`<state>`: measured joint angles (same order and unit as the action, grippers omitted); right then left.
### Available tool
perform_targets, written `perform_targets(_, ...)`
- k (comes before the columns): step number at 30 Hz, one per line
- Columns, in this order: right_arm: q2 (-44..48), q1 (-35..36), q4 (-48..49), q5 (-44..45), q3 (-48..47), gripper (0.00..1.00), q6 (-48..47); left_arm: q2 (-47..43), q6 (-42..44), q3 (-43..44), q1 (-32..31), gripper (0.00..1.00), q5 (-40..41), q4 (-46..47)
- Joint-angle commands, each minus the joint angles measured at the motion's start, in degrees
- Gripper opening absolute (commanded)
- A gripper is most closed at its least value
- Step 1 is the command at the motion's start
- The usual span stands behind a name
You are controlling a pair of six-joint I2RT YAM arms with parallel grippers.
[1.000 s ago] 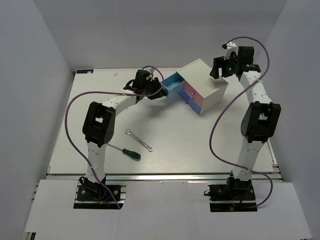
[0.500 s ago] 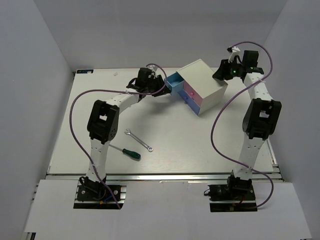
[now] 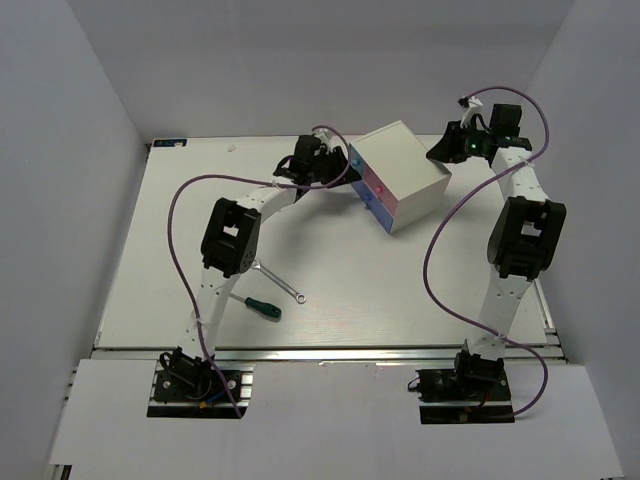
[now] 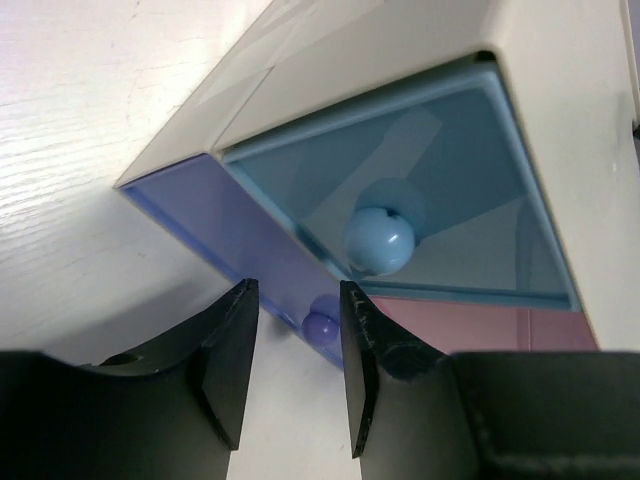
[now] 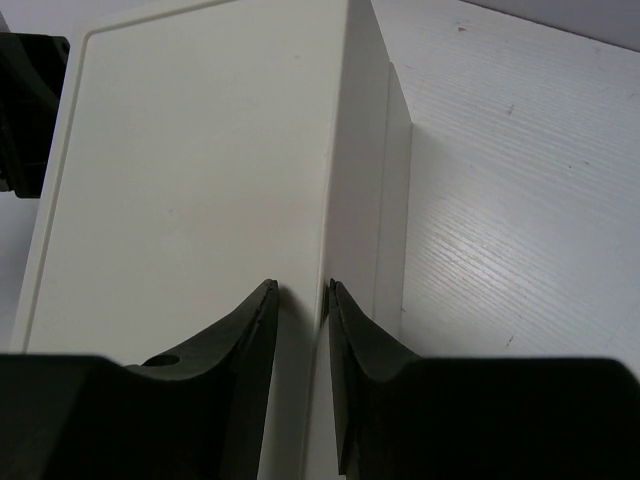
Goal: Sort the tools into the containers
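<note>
Blue drawer (image 4: 430,160) has slid shut | you see glossy cube cabinet (image 3: 405,160), two round knobs (image 4: 379,240) | left claw (image 4: 295,290) apart, right claw (image 5: 300,288) barely apart

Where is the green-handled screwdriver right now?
In the top view the screwdriver lies on the table's near-left part, beside the left arm, just on the near side of the silver wrench.

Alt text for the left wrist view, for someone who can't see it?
The open left gripper faces the white cabinet's drawer fronts. A purple knob shows between its fingers, a light blue knob above it.
</note>
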<state>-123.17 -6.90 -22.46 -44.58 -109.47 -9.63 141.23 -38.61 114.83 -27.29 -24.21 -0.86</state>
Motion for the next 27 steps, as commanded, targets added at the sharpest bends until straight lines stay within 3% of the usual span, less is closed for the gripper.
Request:
perform_targets(1, -1.89, 1.53, -6.11, -0.86, 2.24, 0.31, -1.01, -0.96, -2.17, 3.03, -1.28, 0.48, -0.93, 4.64)
perform_targets(4, -1.81, 1.36, -5.67, 0.01, 2.33, 0.32, -0.74, -0.78, -2.44, 3.39, -1.36, 0.47, -1.1, 5.52)
perform_targets(7, -1.8, 1.18, -5.32, 1.16, 2.24, 0.34, -0.39, -3.58, -2.08, -1.41, -1.36, 0.29, -1.19, 7.79)
perform_targets(8, -1.89, 1.01, -5.32, 1.16, 2.16, 0.34, -0.39, -6.12, -2.08, -3.62, -1.36, 0.17, -1.19, 9.02)
perform_targets(11, -2.07, 0.66, -5.32, 1.42, 2.07, 0.36, -0.39, -9.91, -2.34, -11.36, -1.36, 0.07, -1.02, 12.72)
perform_targets(14, -2.16, 0.22, -5.32, 1.6, 1.98, 0.36, -0.39, -13.34, -3.05, -15.75, -1.36, 0.14, -1.54, 13.95)
perform_targets(15, -2.24, 0.13, -5.32, 1.6, 1.98, 0.36, -0.48, -13.96, -4.01, -16.56, -1.36, 0.26, -1.72, 14.57)
perform_targets(17, -2.33, -0.13, -5.4, 1.77, 1.98, 0.37, -0.57, -15.37, -5.59, -18.66, -1.36, 0.41, -3.2, 16.06)
perform_targets(18, -2.33, -0.22, -5.49, 1.77, 1.98, 0.37, -0.65, -15.54, -6.47, -19.11, -1.45, 0.56, -4.17, 18.42)
perform_targets(19, -2.33, -0.22, -5.58, 1.86, 1.98, 0.37, -0.74, -15.54, -7.43, -19.55, -1.54, 0.59, -5.31, 19.92)
perform_targets(22, -2.33, -0.31, -5.75, 1.95, 2.16, 0.38, -0.92, -13.88, -9.55, -17.71, -2.15, 0.65, -9.19, 20.91)
perform_targets(27, -2.33, -0.31, -5.84, 2.21, 2.42, 0.38, -1.01, -12.03, -10.34, -16.21, -3.3, 0.65, -9.63, 20.46)
